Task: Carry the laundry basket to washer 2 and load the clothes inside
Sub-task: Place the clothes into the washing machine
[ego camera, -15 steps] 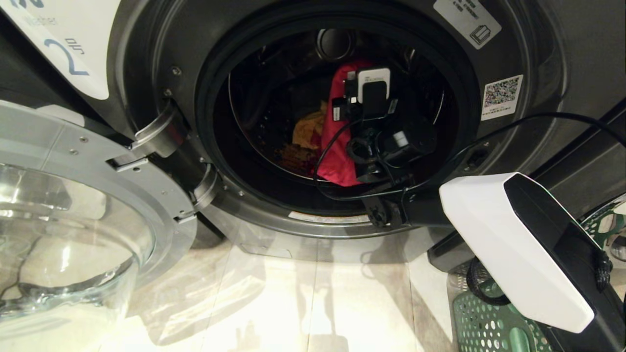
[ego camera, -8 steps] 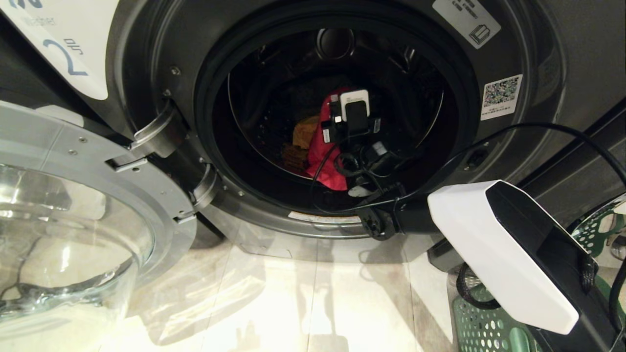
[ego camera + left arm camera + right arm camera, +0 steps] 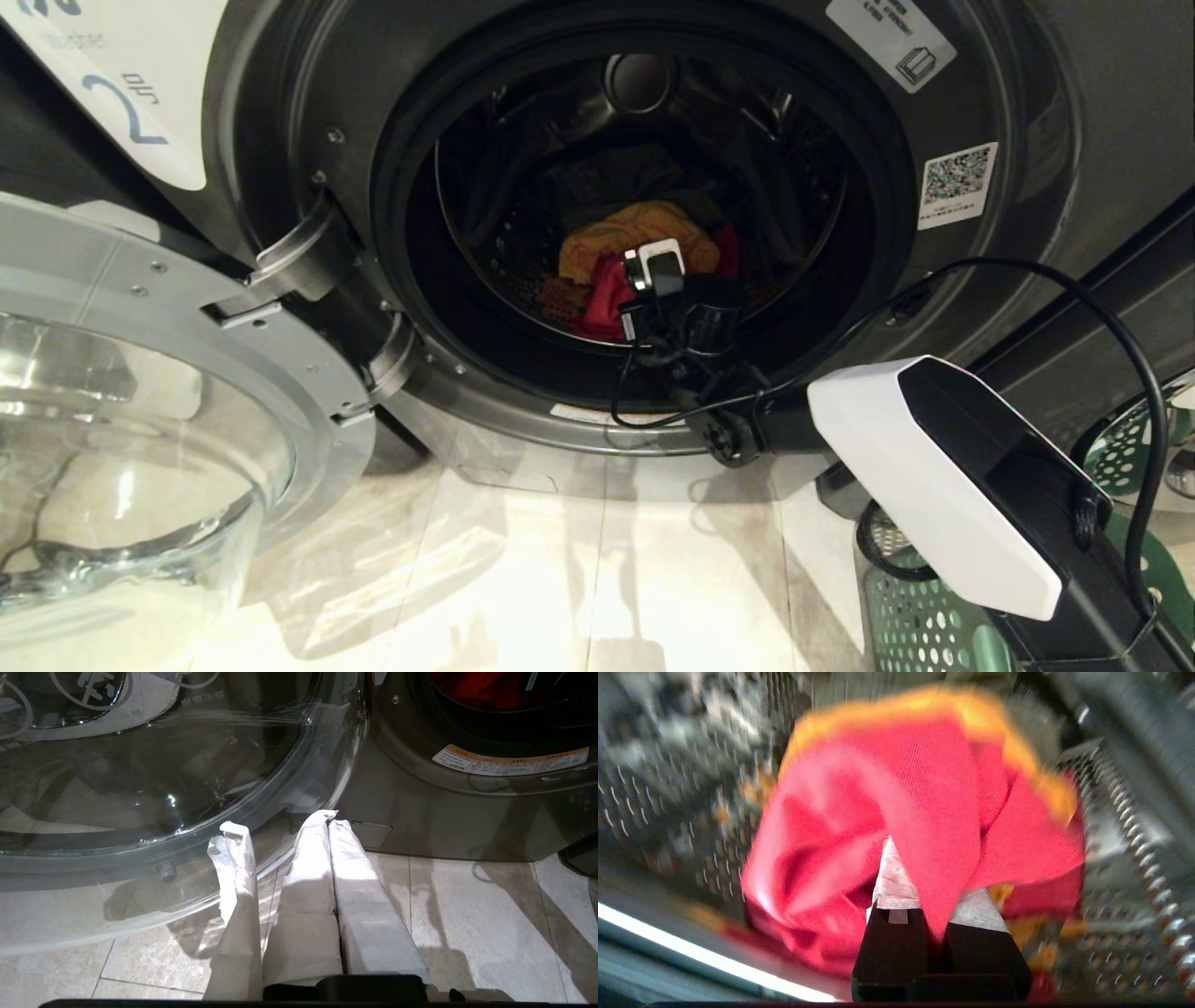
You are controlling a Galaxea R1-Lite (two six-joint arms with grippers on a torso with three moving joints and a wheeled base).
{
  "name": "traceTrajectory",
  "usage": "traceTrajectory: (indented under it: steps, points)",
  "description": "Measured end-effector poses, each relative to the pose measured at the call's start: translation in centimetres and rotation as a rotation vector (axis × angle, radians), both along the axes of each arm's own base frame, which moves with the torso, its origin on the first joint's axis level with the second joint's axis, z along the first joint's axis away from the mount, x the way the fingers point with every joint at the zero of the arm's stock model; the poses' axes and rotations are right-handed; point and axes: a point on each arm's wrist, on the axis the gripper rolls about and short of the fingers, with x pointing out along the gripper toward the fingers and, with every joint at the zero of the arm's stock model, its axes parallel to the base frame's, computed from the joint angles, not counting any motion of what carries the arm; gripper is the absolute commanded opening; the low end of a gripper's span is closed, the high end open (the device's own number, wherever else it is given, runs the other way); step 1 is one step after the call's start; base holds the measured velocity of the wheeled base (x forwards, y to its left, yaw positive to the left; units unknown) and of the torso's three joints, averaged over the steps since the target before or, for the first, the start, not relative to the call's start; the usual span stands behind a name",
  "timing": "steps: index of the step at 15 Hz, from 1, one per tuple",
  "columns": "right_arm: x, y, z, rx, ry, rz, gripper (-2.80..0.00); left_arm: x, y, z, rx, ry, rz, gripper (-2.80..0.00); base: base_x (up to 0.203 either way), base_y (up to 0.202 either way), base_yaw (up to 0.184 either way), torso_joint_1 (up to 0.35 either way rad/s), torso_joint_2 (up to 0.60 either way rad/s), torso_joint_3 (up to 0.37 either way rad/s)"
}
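Washer 2 (image 3: 1027, 121), dark grey with a white numeral label (image 3: 126, 107), stands with its door open. In its drum lie the clothes: a yellow-orange garment (image 3: 644, 229) with pink-red fabric (image 3: 602, 303) in front of it. My right arm reaches through the opening, its wrist (image 3: 667, 289) low over the pile. In the right wrist view my right gripper (image 3: 924, 868) is shut on a fold of the pink-red fabric (image 3: 934, 788). The green laundry basket (image 3: 920, 625) sits on the floor at the lower right. My left gripper (image 3: 327, 819) is shut and holds nothing, low beside the washer's base.
The open glass door (image 3: 121, 448) swings out at the left, close to my left gripper's fingers (image 3: 308, 882). A black cable (image 3: 1074, 280) loops from the right arm across the washer front. Pale floor tiles (image 3: 607, 579) lie before the machine.
My right gripper has sunk from mid-drum to the bottom, carrying the pink-red fabric down with it. The yellow-orange garment shows more. The left arm has kept still.
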Motion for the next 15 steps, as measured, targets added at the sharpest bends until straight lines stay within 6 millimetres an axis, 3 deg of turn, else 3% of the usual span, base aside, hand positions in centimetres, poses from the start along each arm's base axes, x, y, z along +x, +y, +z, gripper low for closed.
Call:
traceTrajectory:
  steps: [3, 6, 10, 15]
  points:
    - [0.3, -0.7, -0.4, 0.027, 0.091, 0.014, -2.80, 0.0, 0.0, 0.0, 0.000, 0.000, 0.000, -2.80, 0.000, 0.000, 0.000, 0.000, 0.00, 0.000]
    - [-0.6, -0.9, 0.2, 0.058, 0.150, 0.036, -2.80, 0.0, 0.0, 0.0, 0.000, 0.000, 0.000, -2.80, 0.000, 0.000, 0.000, 0.000, 0.00, 0.000]
    - [-4.6, 0.8, 2.8, 0.111, 0.178, 0.110, -2.80, 0.0, 0.0, 0.0, 0.000, 0.000, 0.000, -2.80, 0.000, 0.000, 0.000, 0.000, 0.00, 0.000]
    - [-7.8, 1.2, 2.8, 0.097, 0.241, 0.116, -2.80, 0.0, 0.0, 0.0, 0.000, 0.000, 0.000, -2.80, 0.000, 0.000, 0.000, 0.000, 0.00, 0.000]
